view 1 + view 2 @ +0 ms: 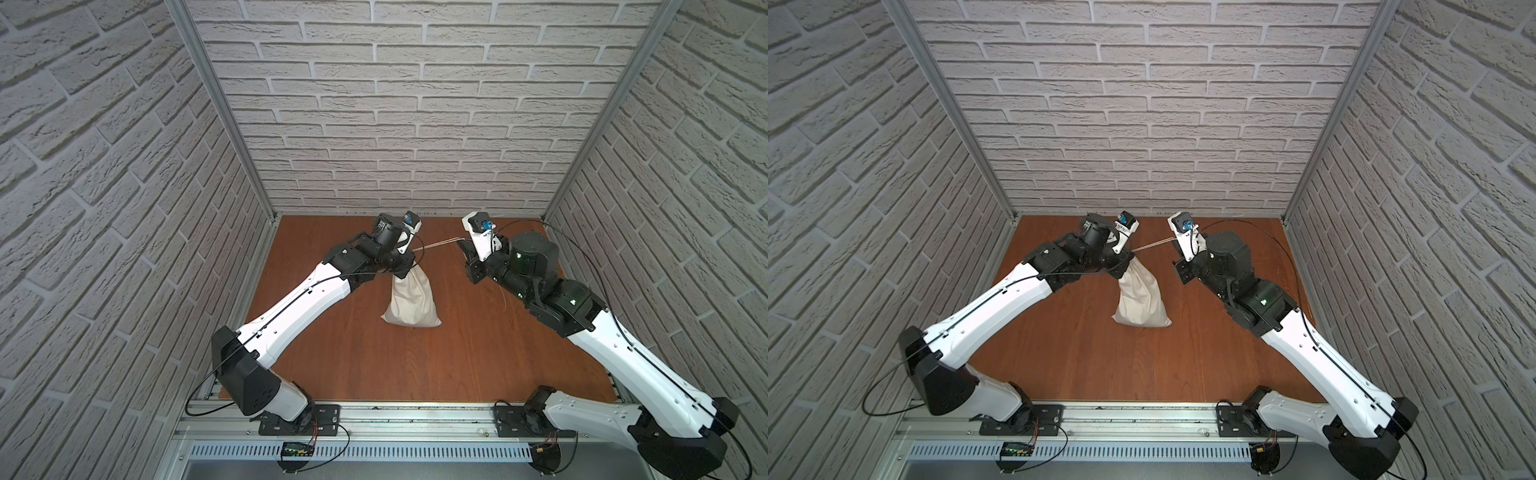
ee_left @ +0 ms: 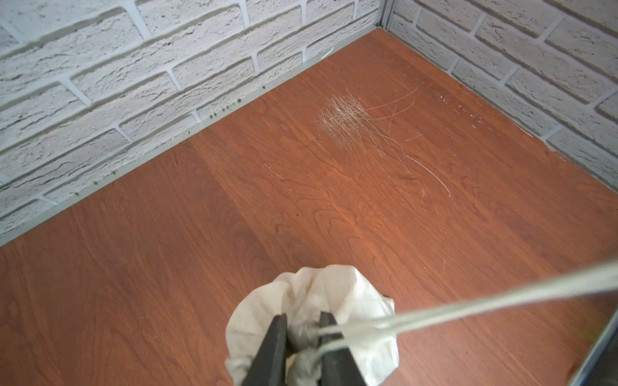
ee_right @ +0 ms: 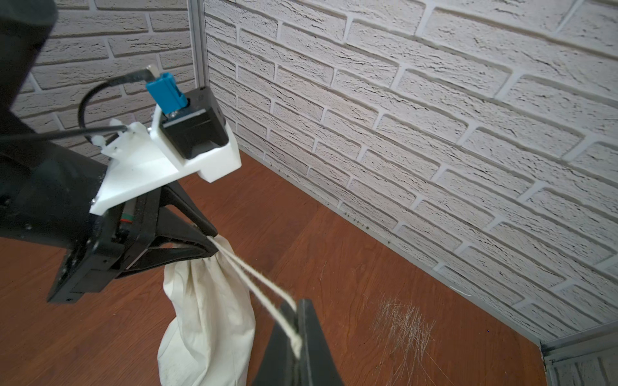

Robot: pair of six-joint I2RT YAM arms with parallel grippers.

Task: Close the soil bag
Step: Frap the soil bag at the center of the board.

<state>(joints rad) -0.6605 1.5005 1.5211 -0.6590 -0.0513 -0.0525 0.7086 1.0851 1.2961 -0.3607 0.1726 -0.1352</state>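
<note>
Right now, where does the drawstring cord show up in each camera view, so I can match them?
In a top view: the cord stretched taut, just right of centre.
In a top view: the same, dead centre.
Left wrist: from bottom centre out to the right edge.
Right wrist: two strands slanting from centre-left down to bottom centre.
Shared landmark: the cream bag, at the cord's end in all four.

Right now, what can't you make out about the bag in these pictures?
1. Mouth of the bag: in both top views the left hand covers it; in the left wrist view bunched cloth hides it.
2. Its inside: cloth hides it.
3. Its bottom: cut off by the right wrist view's edge.
4. The string in the left wrist view: blurred, cut off at the edge.
</note>
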